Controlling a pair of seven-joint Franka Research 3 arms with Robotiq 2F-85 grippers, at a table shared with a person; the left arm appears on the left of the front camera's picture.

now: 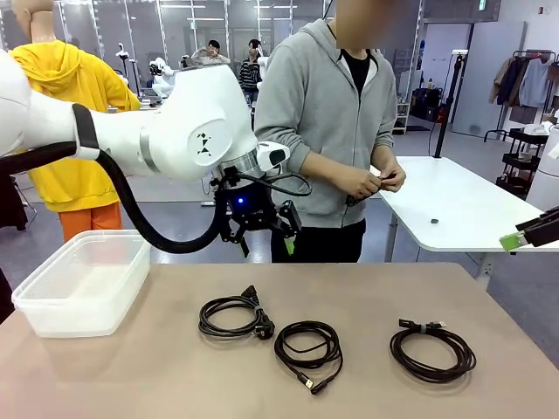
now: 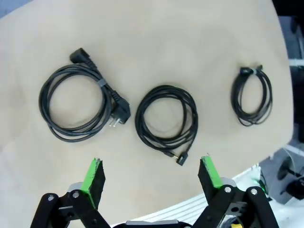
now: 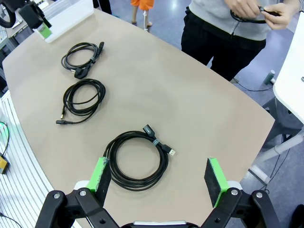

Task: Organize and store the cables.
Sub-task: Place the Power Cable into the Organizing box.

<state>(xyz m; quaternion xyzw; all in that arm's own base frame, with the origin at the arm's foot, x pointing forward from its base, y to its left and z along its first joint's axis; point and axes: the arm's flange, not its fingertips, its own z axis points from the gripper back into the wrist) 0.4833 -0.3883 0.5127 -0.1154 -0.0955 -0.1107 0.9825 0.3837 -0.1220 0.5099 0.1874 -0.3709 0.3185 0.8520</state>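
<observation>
Both pincers stand wide open and hold nothing. The right gripper [image 3: 159, 173] hangs high over the tied cable [image 3: 137, 161], whose coil lies on the table [image 3: 199, 99] below, seen between its pads. The left gripper [image 2: 152, 175] hovers above the table's near side, with the middle cable [image 2: 166, 118] just ahead and the plug cable [image 2: 78, 102] off to one side. A clear tub [image 1: 83, 279] sits at the left. Beyond, the person's hands [image 1: 377, 181] hold a fourth cable [image 3: 249, 20].

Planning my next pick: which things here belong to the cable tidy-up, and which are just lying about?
Job: power cord, middle coiled cable, tied coiled cable, person-held cable, clear plastic bin (likely storage).
Lying about: small black object on white side table.
</observation>
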